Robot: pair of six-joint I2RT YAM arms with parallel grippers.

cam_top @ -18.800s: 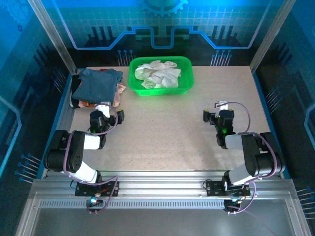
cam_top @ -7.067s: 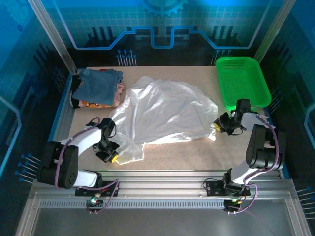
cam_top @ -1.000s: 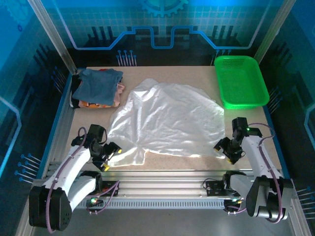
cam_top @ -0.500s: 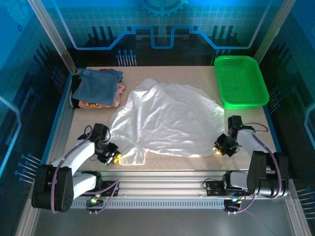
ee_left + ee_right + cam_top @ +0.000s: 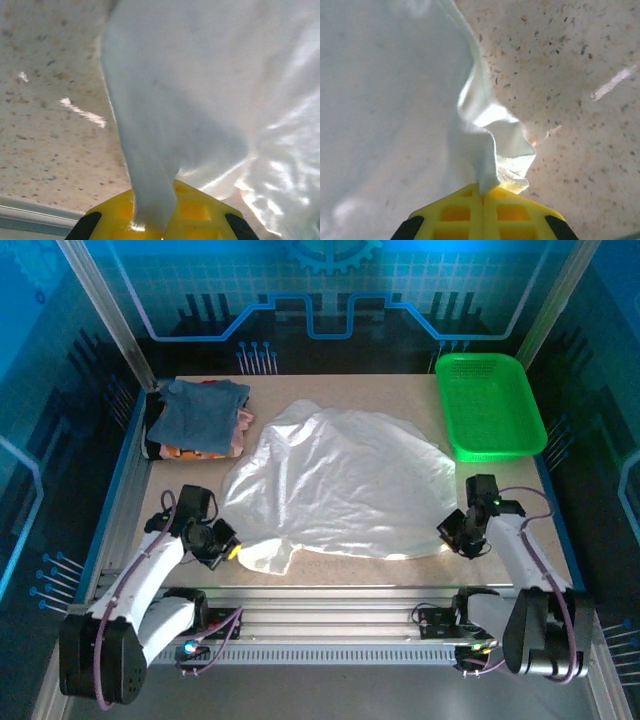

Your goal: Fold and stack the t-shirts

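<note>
At the far-left corner of the table (image 5: 180, 490) sits the stack of folded t-shirts (image 5: 200, 418), slate-blue on top, ready to take the next one. Nearer, the left gripper (image 5: 222, 545) is clamped on the near-left corner of the white t-shirt (image 5: 345, 485), which lies spread across the middle. The right gripper (image 5: 452, 533) is closed on its near-right edge, probably so the pair can draw it taut and flat for folding. The green mesh basket (image 5: 490, 405) stands aside, far right.

Blue-tinted overhead light, cloth perhaps overexposed
</note>
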